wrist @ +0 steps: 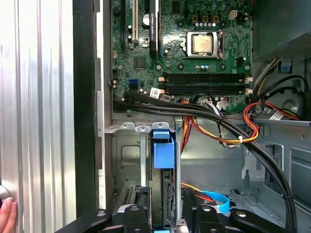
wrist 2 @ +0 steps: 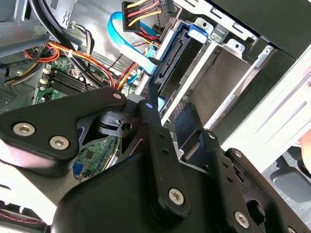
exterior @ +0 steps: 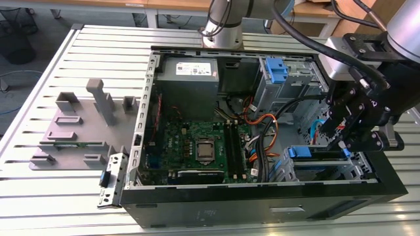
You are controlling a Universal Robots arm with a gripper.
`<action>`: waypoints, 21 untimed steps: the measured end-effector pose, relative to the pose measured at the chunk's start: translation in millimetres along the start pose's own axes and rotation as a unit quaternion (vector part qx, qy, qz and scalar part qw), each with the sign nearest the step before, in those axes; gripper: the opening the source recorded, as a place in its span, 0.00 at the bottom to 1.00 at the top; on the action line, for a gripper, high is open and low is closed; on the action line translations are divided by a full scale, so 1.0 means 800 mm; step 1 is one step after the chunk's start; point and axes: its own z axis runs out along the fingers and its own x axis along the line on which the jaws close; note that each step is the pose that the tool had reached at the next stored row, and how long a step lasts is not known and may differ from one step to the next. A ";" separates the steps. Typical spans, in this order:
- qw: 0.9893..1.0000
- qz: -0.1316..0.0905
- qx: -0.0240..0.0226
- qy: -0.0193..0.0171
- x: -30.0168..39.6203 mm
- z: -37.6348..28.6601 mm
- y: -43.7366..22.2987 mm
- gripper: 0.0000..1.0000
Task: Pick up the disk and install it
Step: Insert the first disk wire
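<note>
- End effector hangs over the drive bay in a corner of the open case, which lies on a slatted surface
- Disk sits on edge in that bay, right at the end effector's tip, blue tab toward the motherboard
- Cannot tell whether the end effector is clenched or released
- Cables cross just beyond the bay

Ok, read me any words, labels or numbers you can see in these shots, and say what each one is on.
No text is legible enough to quote.
White sticker on the grey metal power-supply box: print too small.
Pale label on the black computer case front: blurred.
Small white tag on the green motherboard: too small.
Silver processor socket lid: markings illegible.
</note>
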 end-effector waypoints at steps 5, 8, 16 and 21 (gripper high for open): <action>1.000 0.000 0.000 0.000 0.0000 -0.0010 0.0000 0.42; 1.000 0.000 0.000 0.000 0.0000 -0.0013 0.0000 0.42; 1.000 0.000 0.000 0.000 -0.0017 -0.0012 -0.0001 0.42; 1.000 0.000 0.000 0.000 -0.0031 -0.0008 -0.0050 0.42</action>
